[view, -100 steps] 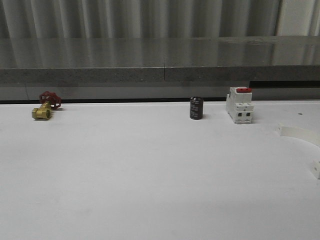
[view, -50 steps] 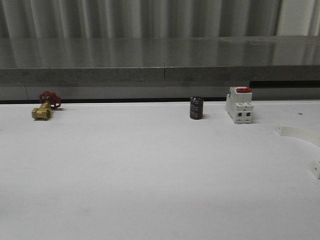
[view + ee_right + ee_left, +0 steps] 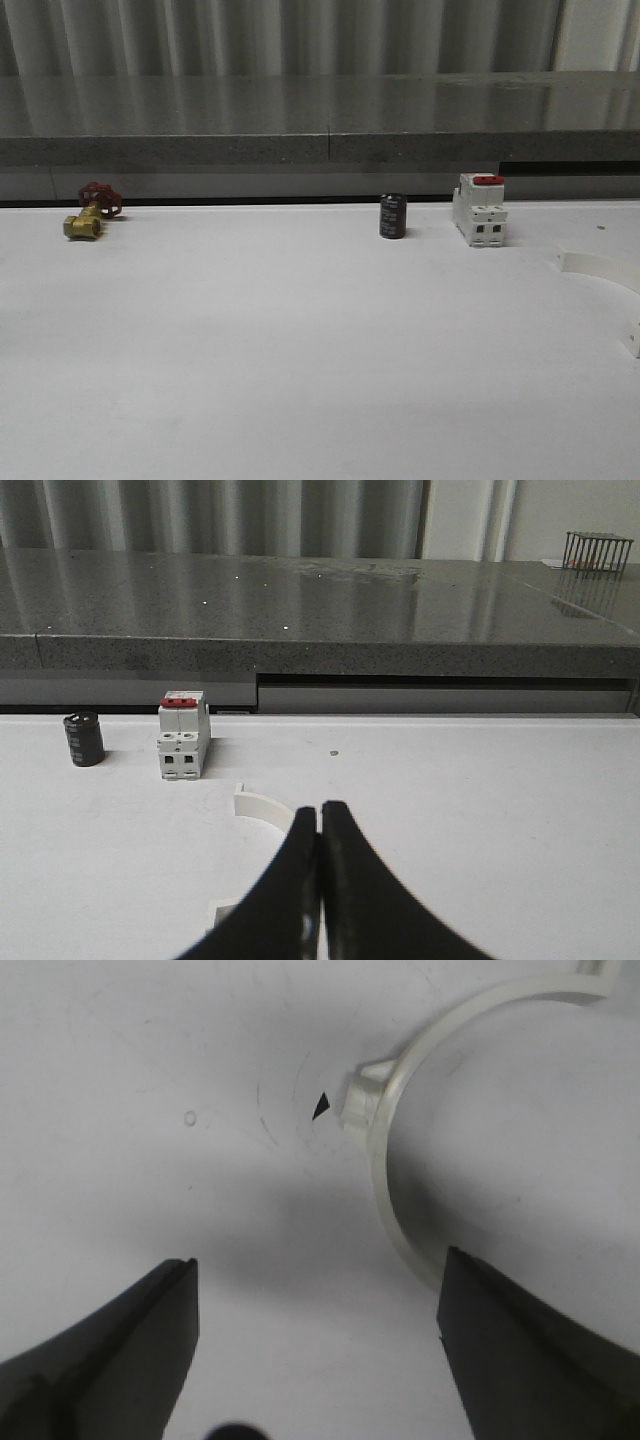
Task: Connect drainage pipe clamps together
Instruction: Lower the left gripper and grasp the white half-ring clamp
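One white drainage pipe clamp (image 3: 598, 266) lies at the table's right edge in the front view, partly cut off by the frame. The right wrist view shows that half-ring (image 3: 262, 806) lying on the table just beyond my right gripper (image 3: 320, 806), whose fingers are pressed together with nothing between them and hide its middle. In the left wrist view a white half-ring clamp (image 3: 383, 1186) with a small outer lug lies flat on the table. My left gripper (image 3: 318, 1258) hovers open above it, and one finger (image 3: 520, 1350) covers the arc's near end.
A white breaker with a red top (image 3: 479, 210) and a small black cylinder (image 3: 392, 216) stand at the back of the table. A brass valve with a red handle (image 3: 90, 212) lies at the back left. A grey ledge (image 3: 320, 150) runs behind the table.
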Motion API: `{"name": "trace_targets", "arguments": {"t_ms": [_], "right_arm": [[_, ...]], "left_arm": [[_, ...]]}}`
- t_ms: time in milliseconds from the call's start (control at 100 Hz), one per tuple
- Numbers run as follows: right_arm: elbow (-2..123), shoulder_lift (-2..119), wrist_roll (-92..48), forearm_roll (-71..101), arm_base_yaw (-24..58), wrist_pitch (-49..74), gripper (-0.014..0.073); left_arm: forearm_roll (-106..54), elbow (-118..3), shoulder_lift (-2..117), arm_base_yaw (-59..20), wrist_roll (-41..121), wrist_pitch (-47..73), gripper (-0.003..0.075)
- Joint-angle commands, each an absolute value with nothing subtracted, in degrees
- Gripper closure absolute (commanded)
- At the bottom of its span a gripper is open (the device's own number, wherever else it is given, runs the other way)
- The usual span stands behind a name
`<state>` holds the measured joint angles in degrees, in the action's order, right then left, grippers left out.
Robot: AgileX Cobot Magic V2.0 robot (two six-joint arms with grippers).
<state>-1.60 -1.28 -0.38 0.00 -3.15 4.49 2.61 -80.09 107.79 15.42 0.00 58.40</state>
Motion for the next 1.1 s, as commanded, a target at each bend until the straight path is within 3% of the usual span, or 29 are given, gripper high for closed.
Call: {"name": "trace_targets", "arguments": {"t_ms": [0, 800, 890, 1020, 1090], "right_arm": [[-0.6, -1.7, -0.97, 0.0, -3.39, -0.62, 0.0659], [-0.6, -1.7, -0.97, 0.0, -3.39, -0.62, 0.0659], [-0.6, -1.7, -0.97, 0.0, -3.39, -0.62, 0.0659], [-0.6, -1.7, -0.97, 0.0, -3.39, -0.62, 0.0659], [-0.6, -1.7, -0.97, 0.0, -3.39, -0.62, 0.0659]], "left_arm": [[1.08, -84.53, 108.86, 15.46, 0.0, 58.89, 0.0218], [-2.16, -87.21, 117.74, 15.37, 1.73, 50.92, 0.023], [-2.16, -87.21, 117.74, 15.35, 1.73, 50.24, 0.0312], [-2.39, -87.21, 117.74, 15.24, 2.16, 49.98, 0.0566], [-2.39, -87.21, 117.74, 14.97, 3.6, 49.88, 0.0666]]}}
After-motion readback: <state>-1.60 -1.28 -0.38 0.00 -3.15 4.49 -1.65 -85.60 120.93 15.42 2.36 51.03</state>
